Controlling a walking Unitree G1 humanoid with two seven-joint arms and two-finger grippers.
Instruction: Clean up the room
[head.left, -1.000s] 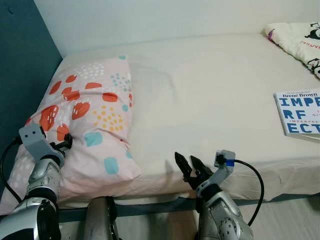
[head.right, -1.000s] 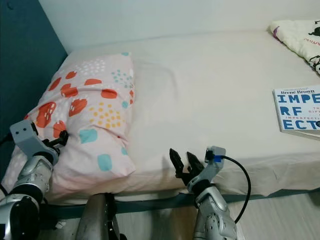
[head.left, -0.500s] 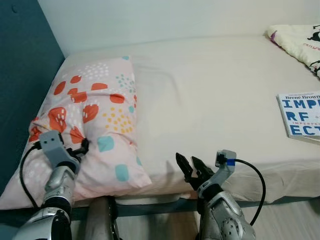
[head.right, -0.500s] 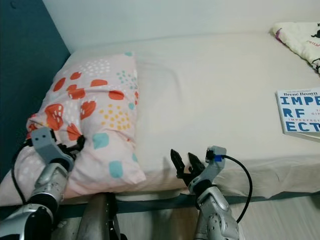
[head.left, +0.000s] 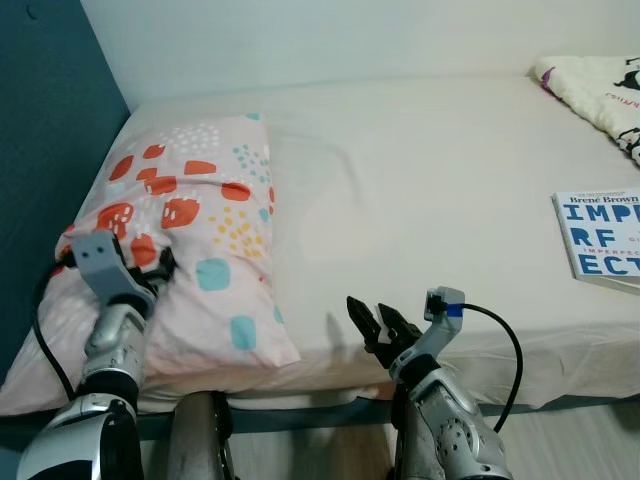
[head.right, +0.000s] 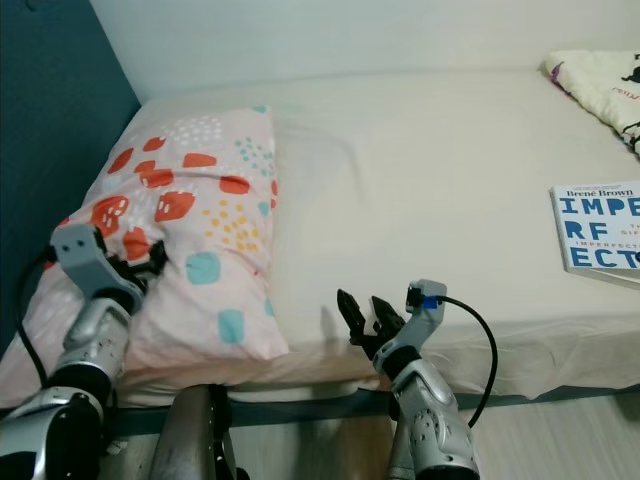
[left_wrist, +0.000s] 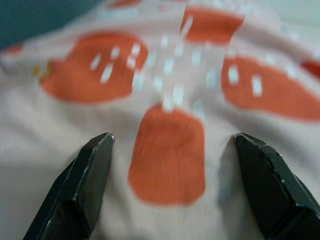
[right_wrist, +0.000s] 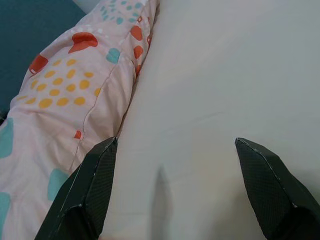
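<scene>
A pink pillow (head.left: 205, 200) with red, yellow and teal spots lies at the left end of the bed (head.left: 430, 170), against the blue headboard. My left gripper (head.left: 160, 268) rests on the pillow's near left part. In the left wrist view it (left_wrist: 172, 170) stands open, with its fingers (left_wrist: 90, 175) pressed into the spotted cloth on either side of a red patch. My right gripper (head.left: 371, 317) hovers open over the bed's front edge, just right of the pillow's near corner, with nothing between its fingers (right_wrist: 87, 190).
A white book with blue lettering (head.left: 600, 235) lies on the bed at the right edge. A crumpled patterned blanket (head.left: 600, 85) sits at the far right corner. The blue headboard wall (head.left: 45, 130) bounds the left; pale floor (head.left: 570, 440) shows below the bed.
My left gripper has slid a little further up the pillow, and the cloth around it has shifted. The right gripper has barely moved. The camera has shifted slightly.
</scene>
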